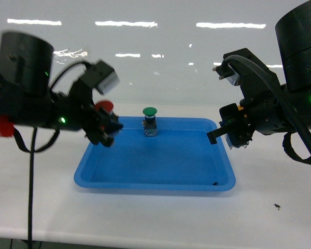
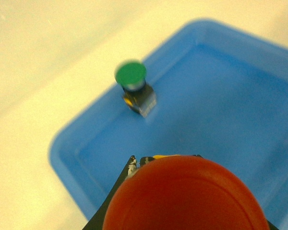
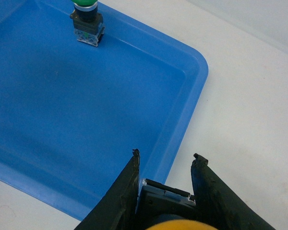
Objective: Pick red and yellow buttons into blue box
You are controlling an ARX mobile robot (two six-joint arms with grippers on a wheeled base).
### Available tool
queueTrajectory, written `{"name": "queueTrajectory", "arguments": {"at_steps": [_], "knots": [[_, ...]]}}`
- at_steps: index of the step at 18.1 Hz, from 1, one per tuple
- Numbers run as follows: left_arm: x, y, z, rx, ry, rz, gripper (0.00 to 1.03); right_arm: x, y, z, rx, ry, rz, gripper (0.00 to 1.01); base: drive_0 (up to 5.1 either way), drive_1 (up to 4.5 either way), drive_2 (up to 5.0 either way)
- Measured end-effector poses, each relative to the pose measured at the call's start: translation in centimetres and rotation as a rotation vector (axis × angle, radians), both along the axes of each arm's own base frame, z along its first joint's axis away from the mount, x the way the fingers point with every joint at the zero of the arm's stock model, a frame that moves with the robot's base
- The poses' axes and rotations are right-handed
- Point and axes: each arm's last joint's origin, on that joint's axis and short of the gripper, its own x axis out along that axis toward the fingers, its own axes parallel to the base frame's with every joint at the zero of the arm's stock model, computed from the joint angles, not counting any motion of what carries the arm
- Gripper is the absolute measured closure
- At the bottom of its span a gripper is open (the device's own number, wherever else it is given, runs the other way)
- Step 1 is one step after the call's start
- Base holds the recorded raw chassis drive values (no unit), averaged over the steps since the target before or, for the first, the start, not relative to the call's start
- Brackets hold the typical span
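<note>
The red button [image 1: 104,107] is held in my left gripper [image 1: 106,129], which is shut on it above the left end of a shallow blue tray [image 1: 155,185]. Its red cap [image 2: 187,196] fills the bottom of the left wrist view and hides most of the fingers. My right gripper [image 3: 167,158] is shut on the yellow button [image 3: 182,225], whose black body sits between the two dark fingers over the tray's right rim [image 3: 192,96]. In the head view that gripper [image 1: 229,137] hovers at the tray's right edge. The blue box is out of view.
A green-capped button [image 1: 150,122] stands upright at the back of the tray, also visible as the green-capped button [image 2: 134,88] from the left wrist. The tray lies on a white table, with a wall behind. A small dark speck [image 1: 276,206] lies on the table at front right.
</note>
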Motion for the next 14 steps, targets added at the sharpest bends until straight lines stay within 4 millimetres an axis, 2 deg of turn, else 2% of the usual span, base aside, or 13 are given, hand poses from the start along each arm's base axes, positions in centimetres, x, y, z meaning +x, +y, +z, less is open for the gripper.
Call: {"name": "queueTrajectory", "arguments": {"at_steps": [2,4,6,8,9,11,12,14], "knots": [[-2.3,1.3,4.8,-0.046,-0.150,-0.008,0.78,0.0,0.0,0.0,0.000,0.000,-0.001,0.72,0.0,0.00,0.0],[-5.1,2.6,6.3,-0.067,-0.207,-0.002,0.78,0.0,0.0,0.0,0.000,0.000,-0.001,0.72,0.0,0.00,0.0],[-8.5,3.9,7.1,-0.091,-0.233,0.037,0.78,0.0,0.0,0.0,0.000,0.000,0.000,0.72,0.0,0.00,0.0],[-12.4,4.7,9.0,-0.108,-0.305,0.074,0.78,0.0,0.0,0.0,0.000,0.000,-0.001,0.72,0.0,0.00,0.0],[-14.1,4.8,9.4,-0.108,-0.328,0.084,0.78,0.0,0.0,0.0,0.000,0.000,0.000,0.72,0.0,0.00,0.0],[-16.9,5.0,8.5,-0.107,-0.272,0.107,0.78,0.0,0.0,0.0,0.000,0.000,0.000,0.72,0.0,0.00,0.0],[-17.7,5.1,8.2,-0.108,-0.248,0.110,0.78,0.0,0.0,0.0,0.000,0.000,0.000,0.72,0.0,0.00,0.0],[-17.9,5.2,8.5,-0.109,-0.264,0.112,0.78,0.0,0.0,0.0,0.000,0.000,0.000,0.72,0.0,0.00,0.0]]}}
